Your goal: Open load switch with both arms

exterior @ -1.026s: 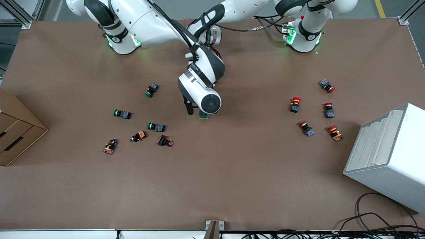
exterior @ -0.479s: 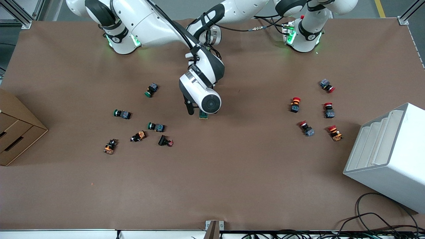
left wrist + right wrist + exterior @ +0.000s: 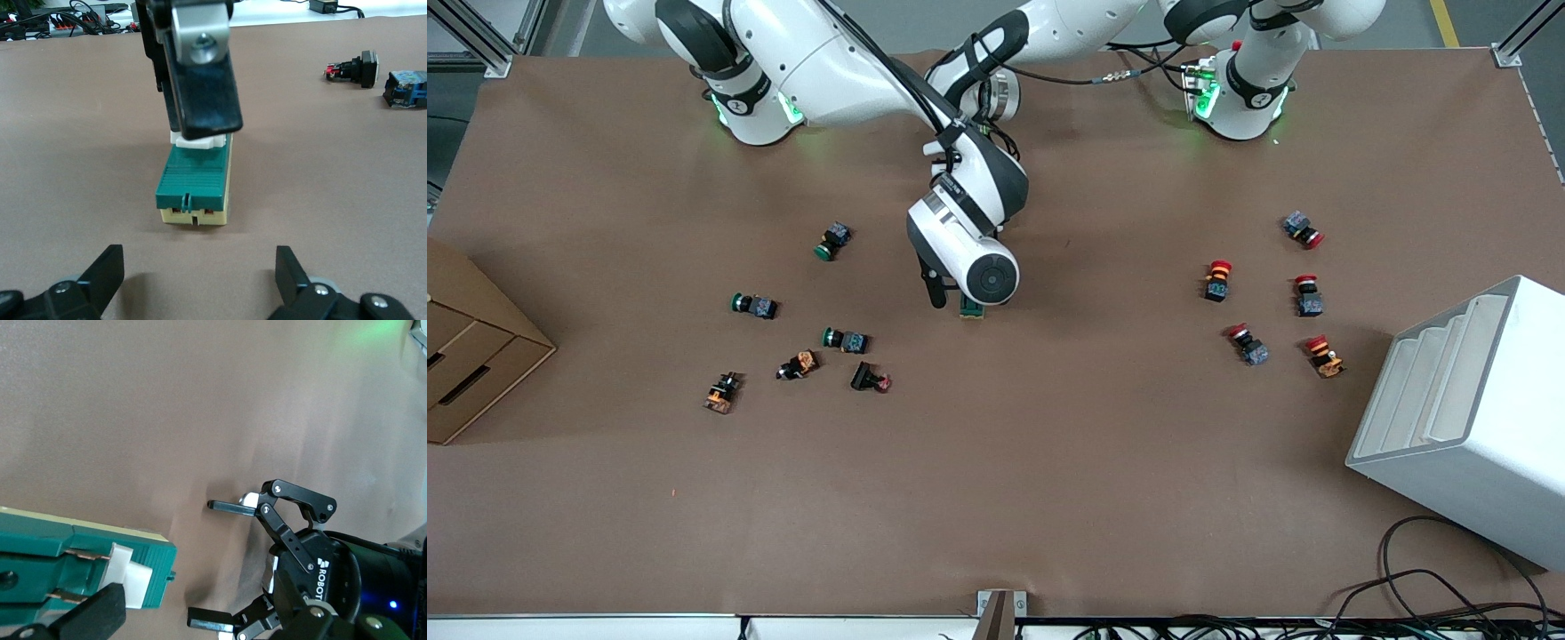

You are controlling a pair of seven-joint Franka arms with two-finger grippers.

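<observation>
Centrally on the bench [image 3: 1049,462], the right hand [image 3: 200,130] hovers open over the white lever end of the load switch [image 3: 195,183], which lies flat. Just beside that same end, the left hand [image 3: 223,563] waits, fingers spread wide.

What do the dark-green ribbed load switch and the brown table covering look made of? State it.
The dark-green ribbed load switch: likely moulded plastic, matte; crisp ribs, cream base. The brown table covering: perhaps paper, matte, faintly creased.

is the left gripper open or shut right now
Open: in the left wrist view the left gripper has its fingers spread wide, apart from the load switch on the table.
</observation>
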